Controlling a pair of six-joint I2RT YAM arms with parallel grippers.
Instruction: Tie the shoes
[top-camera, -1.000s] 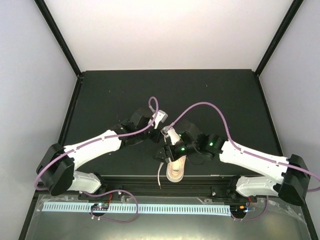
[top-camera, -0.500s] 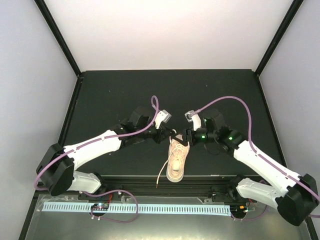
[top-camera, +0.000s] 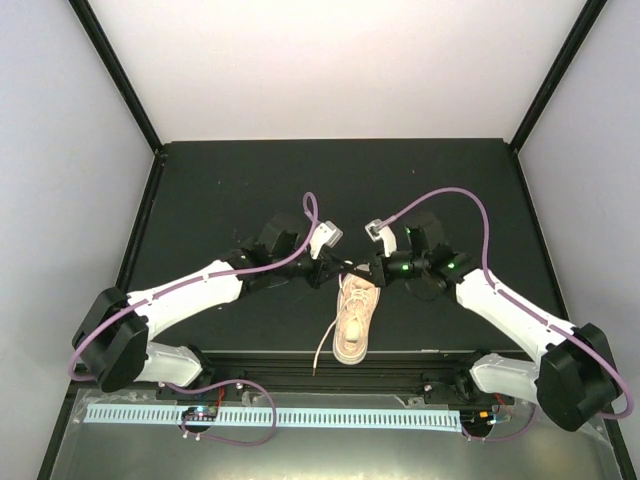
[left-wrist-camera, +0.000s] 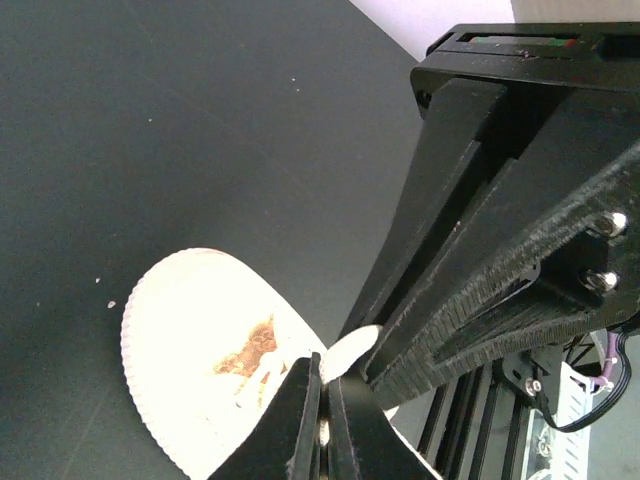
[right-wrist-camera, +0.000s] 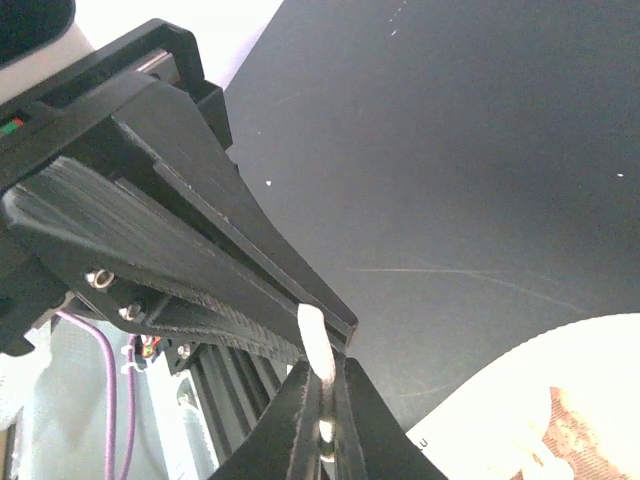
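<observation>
Both left hand (left-wrist-camera: 321, 385) and right hand (right-wrist-camera: 322, 395) pinch laces (right-wrist-camera: 312, 332) above the sneaker (top-camera: 352, 325).

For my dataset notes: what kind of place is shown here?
Probably a lab robot test cell: a black table walled by plain pale panels on black frame posts, with a slotted cable duct in front.

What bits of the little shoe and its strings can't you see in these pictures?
Top view: the cream-white lace's stretch between the left tool and right tool is too small; any knot on the pale beige-pink sneaker can't be told.
Left wrist view: the black fingers hide part of the sneaker; the bottom edge cuts the rest.
Right wrist view: only a sneaker corner shows at the bottom edge.
</observation>
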